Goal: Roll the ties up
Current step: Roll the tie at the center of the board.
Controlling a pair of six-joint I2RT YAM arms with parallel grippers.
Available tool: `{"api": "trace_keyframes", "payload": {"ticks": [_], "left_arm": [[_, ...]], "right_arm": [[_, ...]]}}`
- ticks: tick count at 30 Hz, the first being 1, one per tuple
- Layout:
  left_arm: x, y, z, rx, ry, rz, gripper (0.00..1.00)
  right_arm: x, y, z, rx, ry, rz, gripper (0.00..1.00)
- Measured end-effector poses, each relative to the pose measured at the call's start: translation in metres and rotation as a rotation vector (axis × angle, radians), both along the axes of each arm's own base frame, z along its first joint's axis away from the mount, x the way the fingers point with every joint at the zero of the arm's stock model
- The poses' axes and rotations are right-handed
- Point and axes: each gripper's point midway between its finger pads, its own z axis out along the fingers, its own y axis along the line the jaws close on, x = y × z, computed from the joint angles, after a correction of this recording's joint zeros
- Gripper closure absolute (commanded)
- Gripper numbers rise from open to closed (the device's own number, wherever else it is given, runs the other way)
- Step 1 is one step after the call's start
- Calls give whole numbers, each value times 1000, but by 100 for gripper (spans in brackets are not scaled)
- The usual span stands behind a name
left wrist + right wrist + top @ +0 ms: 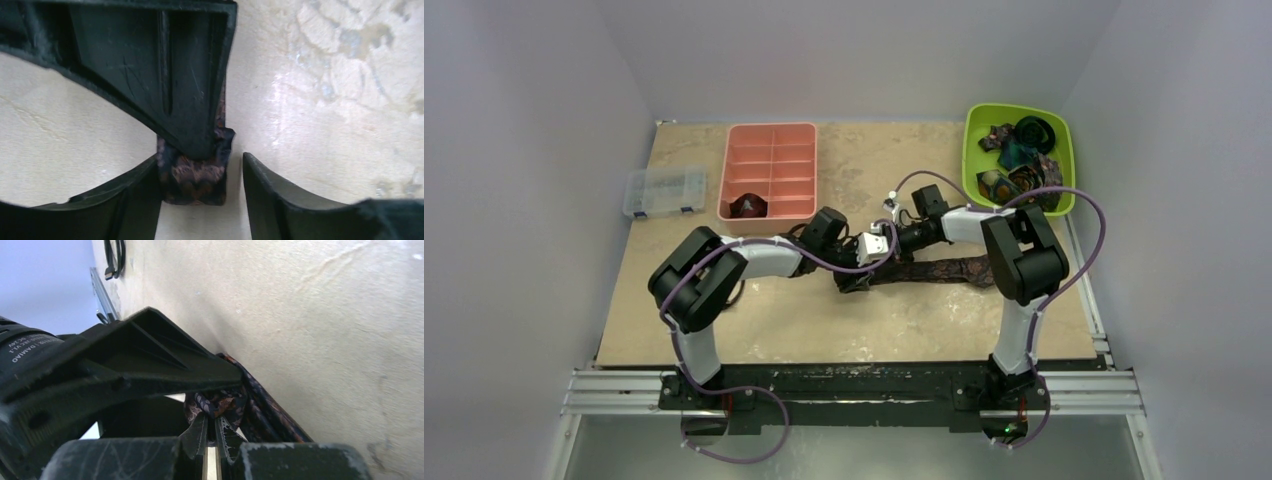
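Where flat, tie [944,270] left-to-right.

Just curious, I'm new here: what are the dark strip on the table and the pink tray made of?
The tie: seemingly soft woven fabric; it crumples and carries a fine pattern. The pink tray: probably moulded plastic, matte; uniform colour, rounded dividers.

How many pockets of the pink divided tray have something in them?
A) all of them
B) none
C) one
C: only the near left pocket of the pink tray holds something, a dark rolled tie; the other pockets look bare.
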Motion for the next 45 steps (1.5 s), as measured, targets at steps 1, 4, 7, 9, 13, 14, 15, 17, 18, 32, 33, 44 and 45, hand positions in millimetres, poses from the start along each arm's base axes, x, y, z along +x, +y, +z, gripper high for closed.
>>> {"api": "trace_keyframes", "payload": {"ticks": [1,4,7,9,13,14,15,17,18,32,33,44,45], "left_arm": [[-1,0,0,-14,4,-1,38],[-2,-3,0,-54,1,-6,37],[-2,-4,0,-96,-18,-4,37],[-1,-5,0,-123,-31,8,37],[0,-6,0,-166,-61,25,37],[1,-6,0,-173,-66,27,37],[1,-7,-1,-181,-71,29,37],[4,-10,-1,-201,-81,35,37],[6,-12,-1,-211,-86,38,37],[6,-24,-1,-210,-97,64,80],[6,-24,-1,-196,-102,65,80],[-2,-20,-1,-41,-107,61,79],[-2,-20,-1,-34,-104,62,79]], "right_arm": [[1,-3,-2,-6,1,-1,100],[1,-10,-8,-18,10,0,100],[2,-16,-12,-37,10,0,100],[2,-20,-15,-59,4,-1,100],[3,-25,-20,-94,-9,2,100],[3,-26,-20,-101,-13,3,100],[4,-27,-21,-110,-14,3,100],[4,-29,-23,-129,-18,3,100],[5,-31,-23,-137,-20,4,100],[8,-34,-21,-150,-57,28,80],[8,-34,-20,-151,-59,30,75],[1,-51,22,-117,-102,40,46],[1,-49,27,-100,-103,35,46]]}}
